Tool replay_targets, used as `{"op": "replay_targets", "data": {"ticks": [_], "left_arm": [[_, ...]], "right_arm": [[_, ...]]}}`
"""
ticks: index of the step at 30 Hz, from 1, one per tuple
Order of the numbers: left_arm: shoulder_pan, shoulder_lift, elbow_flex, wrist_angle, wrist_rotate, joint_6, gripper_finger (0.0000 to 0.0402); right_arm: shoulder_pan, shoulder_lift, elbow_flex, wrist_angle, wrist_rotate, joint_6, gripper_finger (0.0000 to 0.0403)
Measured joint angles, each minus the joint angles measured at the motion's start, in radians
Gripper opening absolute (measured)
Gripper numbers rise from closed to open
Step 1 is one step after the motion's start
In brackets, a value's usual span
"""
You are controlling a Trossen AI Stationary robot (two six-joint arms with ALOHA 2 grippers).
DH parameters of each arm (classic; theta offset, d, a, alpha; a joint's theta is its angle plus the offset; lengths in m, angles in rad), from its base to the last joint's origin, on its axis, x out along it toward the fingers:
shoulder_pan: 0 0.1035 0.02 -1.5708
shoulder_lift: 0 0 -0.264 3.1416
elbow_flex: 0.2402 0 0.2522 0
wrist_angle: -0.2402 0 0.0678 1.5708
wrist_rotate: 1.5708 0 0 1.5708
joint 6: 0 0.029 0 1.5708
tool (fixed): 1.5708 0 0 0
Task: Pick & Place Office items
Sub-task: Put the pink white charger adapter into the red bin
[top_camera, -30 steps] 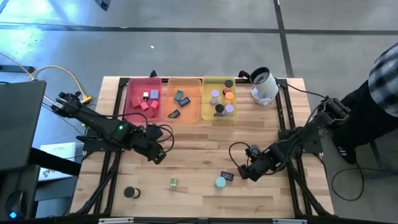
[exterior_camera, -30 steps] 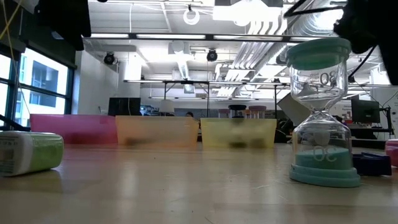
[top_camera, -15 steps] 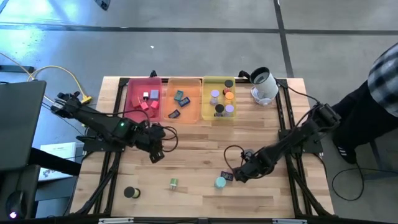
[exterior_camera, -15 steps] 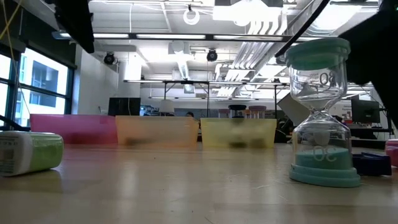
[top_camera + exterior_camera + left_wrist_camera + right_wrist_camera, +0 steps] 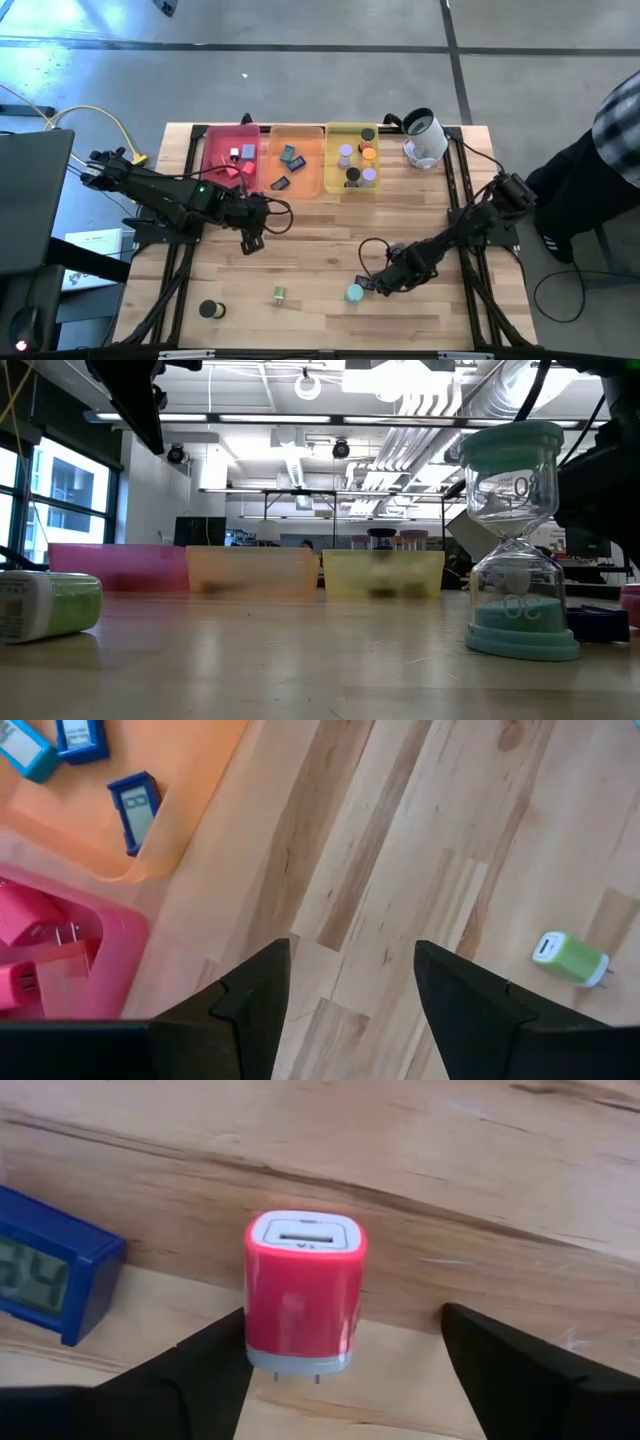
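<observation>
A red charger cube (image 5: pixel 305 1295) lies on the wooden table between the open fingers of my right gripper (image 5: pixel 343 1320), which points down near the table's front right (image 5: pixel 383 284). Beside the cube lie a flat blue clock (image 5: pixel 45 1285) and a teal hourglass (image 5: pixel 354 293), which stands upright on its base (image 5: pixel 520 635). A green charger (image 5: pixel 281 294) and a black cylinder (image 5: pixel 209 309) lie near the front edge. My left gripper (image 5: pixel 250 241) hangs open above bare table in front of the trays, with nothing between its fingers (image 5: pixel 350 955). My right gripper has one finger (image 5: pixel 215 1355) right against one side of the red cube (image 5: pixel 255 1320), and I cannot tell whether it touches. The other finger (image 5: pixel 500 1350) stands clear of the opposite side. The cube rests on the table.
Pink (image 5: pixel 230 160), orange (image 5: pixel 295 160) and yellow (image 5: pixel 352 160) trays holding small items line the far edge. A white rounded device (image 5: pixel 425 138) stands at the far right corner. A person (image 5: pixel 610 130) is beside the table's right edge.
My right gripper has come down toward the table and a little toward the left and near edges, ending over the red cube. My left arm has swung slightly toward the trays, and its wrist has rolled.
</observation>
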Motion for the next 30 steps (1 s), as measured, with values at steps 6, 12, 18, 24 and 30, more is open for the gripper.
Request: {"op": "replay_targets", "data": {"ticks": [6,12,18,24,30], "left_arm": [[0.003,0.0,0.0,-0.001,0.0,0.009,0.0207],[0.003,0.0,0.0,-0.002,0.0,0.014,0.0207],[0.003,0.0,0.0,-0.001,0.001,0.032,0.0207],[0.003,0.0,0.0,-0.001,0.001,0.032,0.0207],[0.003,0.0,0.0,-0.001,0.001,0.032,0.0207]], "right_arm": [[-0.007,0.003,0.001,-0.009,0.031,-0.001,0.0277],[-0.014,0.003,0.001,-0.016,0.04,-0.06,0.0263],[-0.014,0.003,0.001,-0.015,0.091,-0.092,0.0263],[-0.014,0.003,0.002,-0.014,0.12,-0.112,0.0263],[-0.014,0.003,0.002,-0.014,0.108,-0.121,0.0245]]}}
